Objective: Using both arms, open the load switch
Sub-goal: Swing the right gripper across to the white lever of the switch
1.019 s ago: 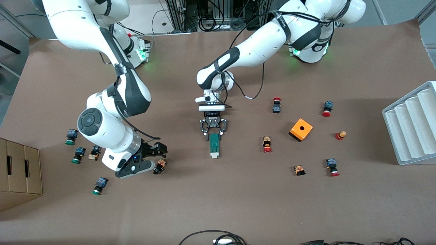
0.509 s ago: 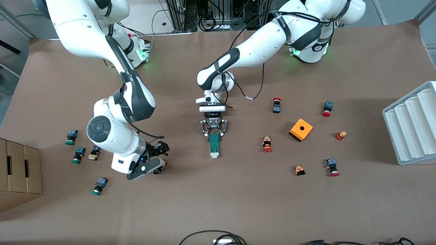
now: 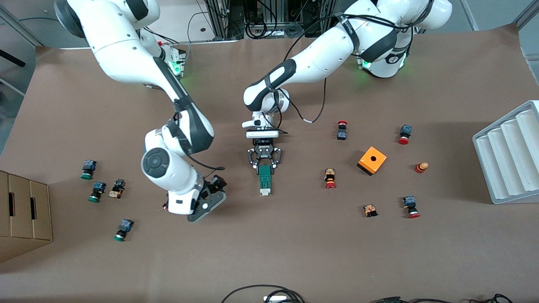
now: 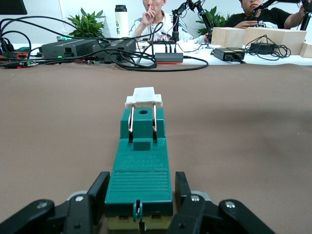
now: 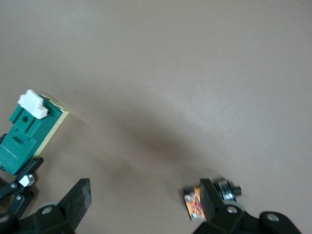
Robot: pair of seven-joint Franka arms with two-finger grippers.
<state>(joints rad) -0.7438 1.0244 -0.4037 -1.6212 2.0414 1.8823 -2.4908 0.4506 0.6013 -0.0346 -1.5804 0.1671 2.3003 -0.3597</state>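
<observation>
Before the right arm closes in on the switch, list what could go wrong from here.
1. The left gripper clamps only one end of the load switch; a pull on its white slider may slip the block free.
2. The open right gripper is above a small orange button part and might knock it.

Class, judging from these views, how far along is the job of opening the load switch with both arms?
Done: the left gripper is shut on the end of the load switch farthest from the front camera. In hand: the right gripper, open, hangs over the table beside it, not touching. Left: grasping the white sliding piece and presumably pulling it out.
</observation>
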